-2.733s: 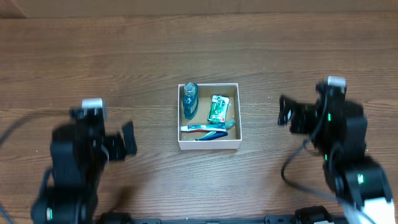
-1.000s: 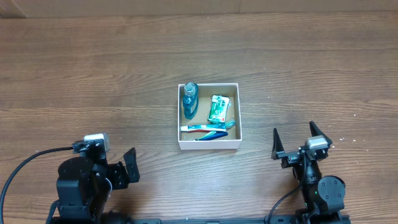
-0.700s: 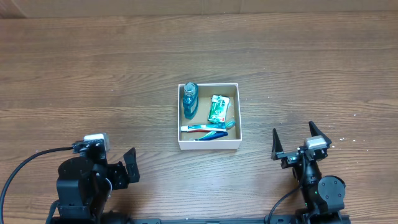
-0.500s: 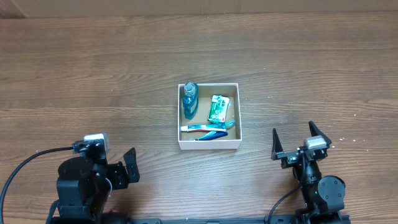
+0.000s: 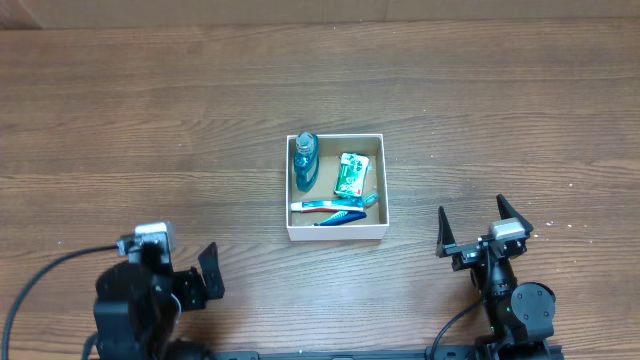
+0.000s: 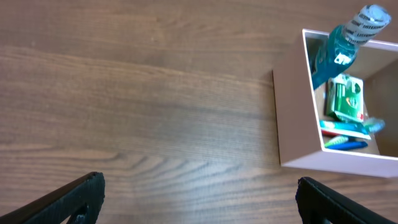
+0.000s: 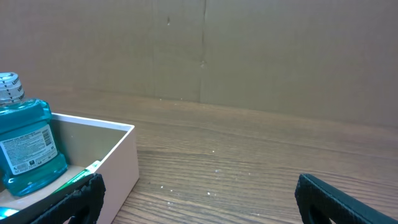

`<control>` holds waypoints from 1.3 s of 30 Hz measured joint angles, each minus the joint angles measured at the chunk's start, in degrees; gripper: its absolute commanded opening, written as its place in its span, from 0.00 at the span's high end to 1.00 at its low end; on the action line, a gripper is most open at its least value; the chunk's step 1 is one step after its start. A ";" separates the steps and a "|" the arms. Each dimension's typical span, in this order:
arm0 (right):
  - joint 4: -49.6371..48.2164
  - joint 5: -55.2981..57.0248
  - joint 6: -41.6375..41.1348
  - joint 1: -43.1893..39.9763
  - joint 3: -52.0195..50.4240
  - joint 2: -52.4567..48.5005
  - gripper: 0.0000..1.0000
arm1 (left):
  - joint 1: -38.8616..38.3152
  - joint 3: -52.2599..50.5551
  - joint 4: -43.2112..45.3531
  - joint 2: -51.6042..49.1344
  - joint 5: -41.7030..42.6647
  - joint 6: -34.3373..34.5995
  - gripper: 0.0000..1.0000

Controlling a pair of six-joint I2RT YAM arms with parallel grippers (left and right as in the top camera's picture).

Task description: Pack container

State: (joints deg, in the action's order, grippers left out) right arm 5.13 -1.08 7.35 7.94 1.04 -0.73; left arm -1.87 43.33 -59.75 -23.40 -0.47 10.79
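I see both arms folded low at the overhead view's bottom edge on the wooden table point(image 5: 150, 100), left gripper point(image 6: 200, 182) and right gripper point(image 5: 470, 215) each spread wide, holding nothing. The container point(image 5: 337, 232) sits centre frame, with a mouthwash bottle point(image 5: 304, 160) and a toothbrush point(image 5: 325, 207) inside.

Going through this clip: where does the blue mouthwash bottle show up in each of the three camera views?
Overhead: the blue mouthwash bottle is near picture centre, in the top left corner of the container.
Left wrist: upper right corner, cap poking above the rim.
Right wrist: far left edge, inside the box.
Shared landmark: the container's white outer wall.
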 measured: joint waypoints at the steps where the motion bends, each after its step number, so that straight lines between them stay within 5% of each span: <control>1: 0.00 -0.02 0.02 0.02 0.00 0.00 0.00 | 0.00 -2.54 1.66 2.36 -0.17 0.02 0.00; 11: 0.02 -0.04 0.15 -0.02 0.00 0.04 0.00 | 0.00 -34.53 47.39 20.02 -0.61 -4.00 0.00; 16: 0.04 -0.04 0.15 -0.02 0.00 0.04 0.00 | 0.00 -41.72 59.17 22.40 -0.66 -8.04 0.00; 39: 0.04 -0.02 0.15 -0.04 0.00 0.04 0.00 | 0.00 -42.86 55.32 22.53 -1.46 -9.73 0.00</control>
State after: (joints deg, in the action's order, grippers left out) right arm 5.17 -1.10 7.51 7.90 1.04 -0.69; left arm -1.87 0.47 -4.43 -0.86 -1.93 1.06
